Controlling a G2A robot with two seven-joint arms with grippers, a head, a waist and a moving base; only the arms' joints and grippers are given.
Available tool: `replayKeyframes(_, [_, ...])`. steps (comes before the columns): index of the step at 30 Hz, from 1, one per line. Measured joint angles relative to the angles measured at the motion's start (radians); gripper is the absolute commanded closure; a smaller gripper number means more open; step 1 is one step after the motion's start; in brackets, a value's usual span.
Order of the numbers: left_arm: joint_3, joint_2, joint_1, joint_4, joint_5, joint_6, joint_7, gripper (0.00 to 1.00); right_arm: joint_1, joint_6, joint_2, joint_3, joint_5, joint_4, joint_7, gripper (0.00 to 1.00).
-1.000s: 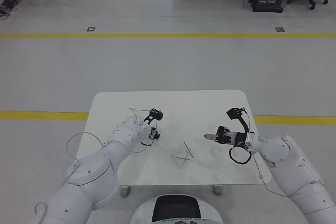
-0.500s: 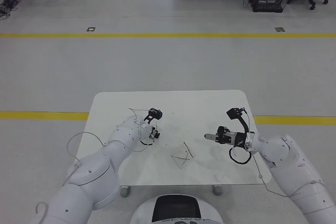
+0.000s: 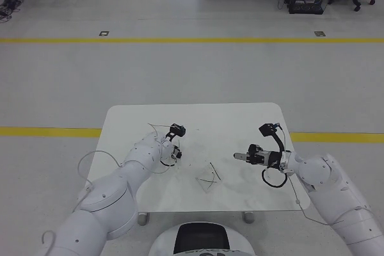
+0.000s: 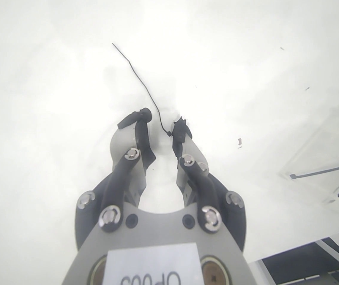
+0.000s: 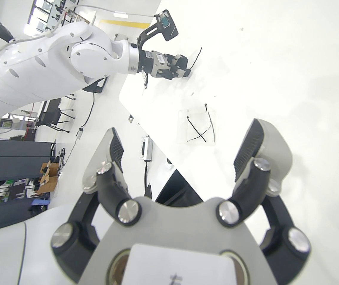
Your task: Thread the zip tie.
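The zip tie (image 4: 141, 80) lies flat on the table (image 4: 246, 31), left of centre in the top view, its near end touching one fingertip (image 4: 180, 128) of the left hand (image 4: 160, 121), whose fingers stand slightly apart, clamping nothing. Centre both fingers astride the zip tie and close squarely; something so thin probably slips sideways. The right hand (image 3: 238, 155), right of centre, is spread wide and empty.

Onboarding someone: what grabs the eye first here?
A black zip tie lies on the white table, one end at the left gripper's parted fingers. Nearer the robot, spare zip ties cross on a clear tray; the right gripper hangs open over the table's right half.
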Motion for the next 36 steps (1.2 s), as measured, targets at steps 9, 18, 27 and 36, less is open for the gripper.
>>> replayKeyframes(9, [0.002, -0.004, -0.001, 0.008, -0.005, 0.009, -0.004, 0.93, 0.0, 0.0, 0.0, 0.0, 0.0, 0.0, 0.0, 0.0])
replayKeyframes(18, [0.003, -0.006, -0.001, 0.013, -0.01, 0.017, -0.008, 1.0, 0.0, 0.0, 0.0, 0.0, 0.0, 0.0, 0.0, 0.0])
replayKeyframes(27, [0.003, -0.004, -0.007, 0.016, -0.018, -0.004, 0.005, 1.0, 0.0, 0.0, 0.0, 0.0, 0.0, 0.0, 0.0, 0.0])
replayKeyframes(36, [-0.002, 0.005, -0.016, 0.025, -0.032, -0.037, 0.022, 1.0, 0.0, 0.0, 0.0, 0.0, 0.0, 0.0, 0.0, 0.0])
